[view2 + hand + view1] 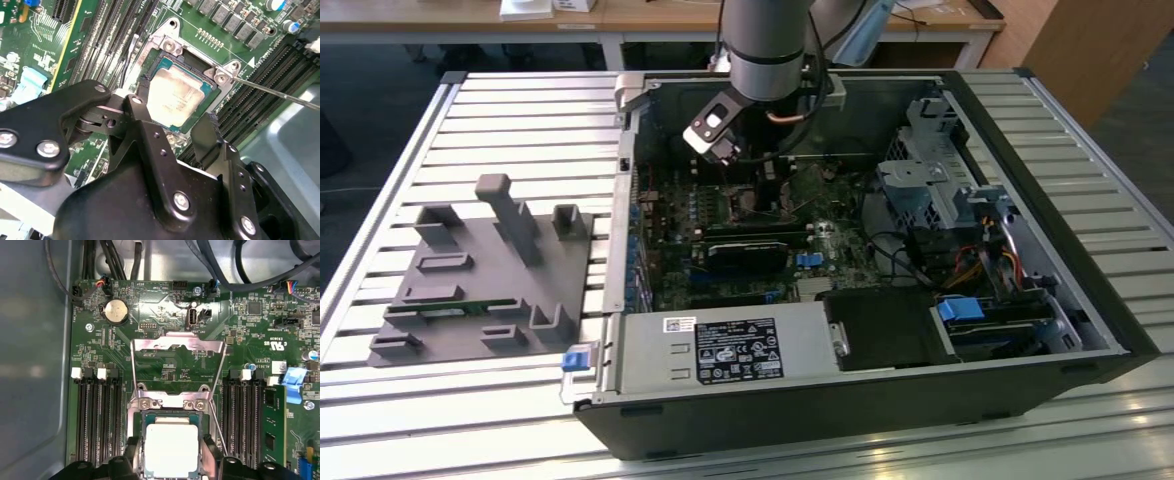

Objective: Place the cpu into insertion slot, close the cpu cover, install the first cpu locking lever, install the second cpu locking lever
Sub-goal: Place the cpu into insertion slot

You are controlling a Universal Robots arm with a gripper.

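Exterior view: arm reaching down into an open case laid flat on a slatted table; gripper low inside it
fixture: grey moulded block on the table, at the exterior view's left; beside the case, not touching it
cpu: silver-topped chip lying flat in the socket, square to its frame; seen in both wrist views
gripper: straddling the cpu, just above the socket; open, not gripping the chip
cover: shiny open frame swung up and back from its hinge, lying over the board; not closed on the cpu
lever: thin metal rod running from a socket corner out over the slots; not latched
slots: black rows on both sides of the socket; one green module seated among them
coin cell: round, silver; on the board beyond the cover
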